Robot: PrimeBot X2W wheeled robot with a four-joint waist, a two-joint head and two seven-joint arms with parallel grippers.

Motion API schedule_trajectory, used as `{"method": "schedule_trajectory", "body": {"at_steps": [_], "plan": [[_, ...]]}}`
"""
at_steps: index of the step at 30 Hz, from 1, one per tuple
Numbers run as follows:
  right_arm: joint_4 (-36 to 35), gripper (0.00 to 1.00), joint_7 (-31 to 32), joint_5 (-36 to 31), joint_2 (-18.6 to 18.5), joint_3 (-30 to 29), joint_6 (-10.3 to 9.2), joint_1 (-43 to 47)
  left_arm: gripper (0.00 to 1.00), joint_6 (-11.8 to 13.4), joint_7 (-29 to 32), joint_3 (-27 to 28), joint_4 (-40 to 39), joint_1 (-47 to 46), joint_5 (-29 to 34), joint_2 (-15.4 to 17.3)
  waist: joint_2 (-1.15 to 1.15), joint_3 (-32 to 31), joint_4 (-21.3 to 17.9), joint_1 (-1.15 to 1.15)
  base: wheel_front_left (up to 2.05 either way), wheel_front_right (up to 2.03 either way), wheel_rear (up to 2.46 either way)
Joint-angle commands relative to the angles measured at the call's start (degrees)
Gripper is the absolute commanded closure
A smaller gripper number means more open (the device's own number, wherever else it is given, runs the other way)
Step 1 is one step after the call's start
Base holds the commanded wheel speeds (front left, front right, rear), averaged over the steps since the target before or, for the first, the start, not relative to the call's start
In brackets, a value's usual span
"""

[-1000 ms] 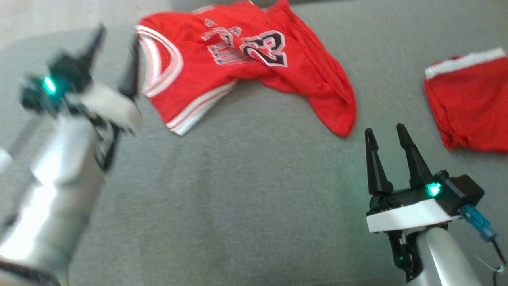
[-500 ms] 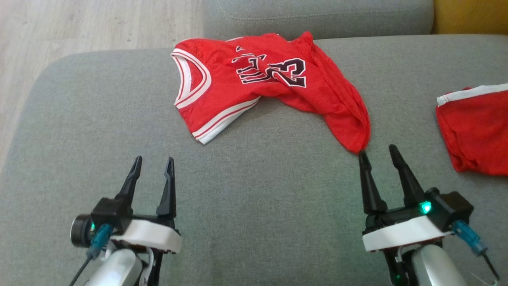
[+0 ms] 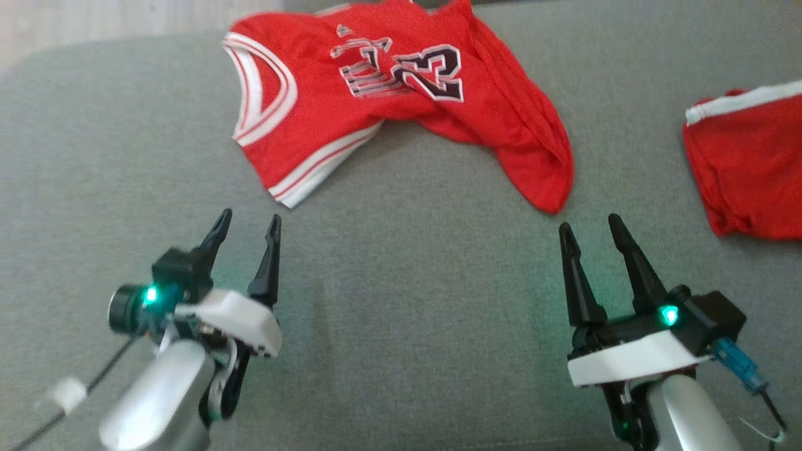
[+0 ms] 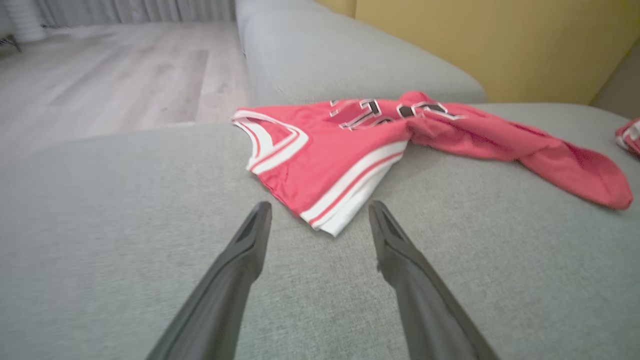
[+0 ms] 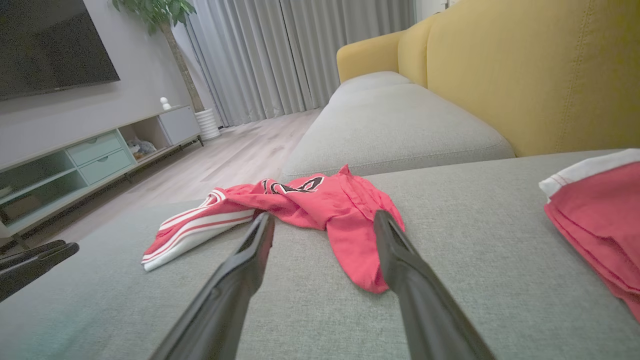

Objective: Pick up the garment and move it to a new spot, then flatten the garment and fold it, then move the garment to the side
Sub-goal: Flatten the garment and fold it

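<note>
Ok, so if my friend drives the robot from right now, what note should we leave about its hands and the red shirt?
Left gripper: open, empty, pointing at the striped corner of the red jersey, just short of it.
Right gripper: open, empty, just short of the jersey's other end.
Jersey: crumpled and twisted on the grey sofa seat, number side up. A second red garment lies apart, on the right.
Done: nothing to see on this jersey; it is neither flat nor folded.
Left: grasp it, move it, flatten, fold, set it aside.

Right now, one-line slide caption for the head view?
Open left gripper and right gripper short of the crumpled red jersey on a grey sofa; another red garment at right.
</note>
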Motion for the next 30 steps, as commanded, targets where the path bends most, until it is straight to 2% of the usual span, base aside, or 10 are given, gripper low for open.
{"method": "schedule_trajectory", "body": {"at_steps": [1,8,17,25,26,27,30], "plan": [[-2.1,0.0,-0.1,-0.1,-0.1,1.2,0.39,-2.7,0.0,-1.1,1.1,1.4,0.7,-4.3,-0.5,0.7,0.0,3.0,-1.5,0.0,0.0,0.0,0.0],[-2.2,0.0,-0.5,-0.1,-0.1,1.3,0.39,-4.4,0.0,-4.5,5.3,0.5,11.7,-10.5,-2.0,-0.5,0.0,7.1,-3.5,0.0,0.0,0.0,0.0],[-1.4,0.0,-0.8,0.5,-0.1,1.9,0.39,-5.2,0.0,-8.3,2.3,0.3,19.1,-14.9,-2.7,-2.6,0.0,8.2,-4.6,0.0,0.0,0.0,0.0],[-1.0,0.0,-0.9,0.9,-0.1,2.7,0.39,-5.7,0.0,-9.9,-0.8,-0.1,21.9,-18.3,-1.9,-3.6,0.0,8.8,-5.1,0.0,0.0,0.0,0.0],[-0.9,0.0,-0.9,0.9,-0.1,2.7,0.39,-5.7,0.65,-10.1,-1.0,-0.2,22.3,-18.6,-1.9,-3.7,0.0,8.8,-5.2,0.0,0.0,0.0,0.0],[-0.9,0.0,-0.9,1.0,-0.1,2.8,0.39,-5.8,1.0,-10.5,-1.2,-0.4,22.6,-18.8,-1.7,-3.7,0.0,8.8,-5.2,0.0,0.0,0.0,0.0],[-0.9,0.0,-1.0,1.1,-0.1,2.9,0.39,-5.8,1.0,-11.3,-1.7,-0.9,23.7,-19.5,-1.5,-3.7,0.0,8.7,-5.4,0.0,0.0,0.0,0.0]]}}
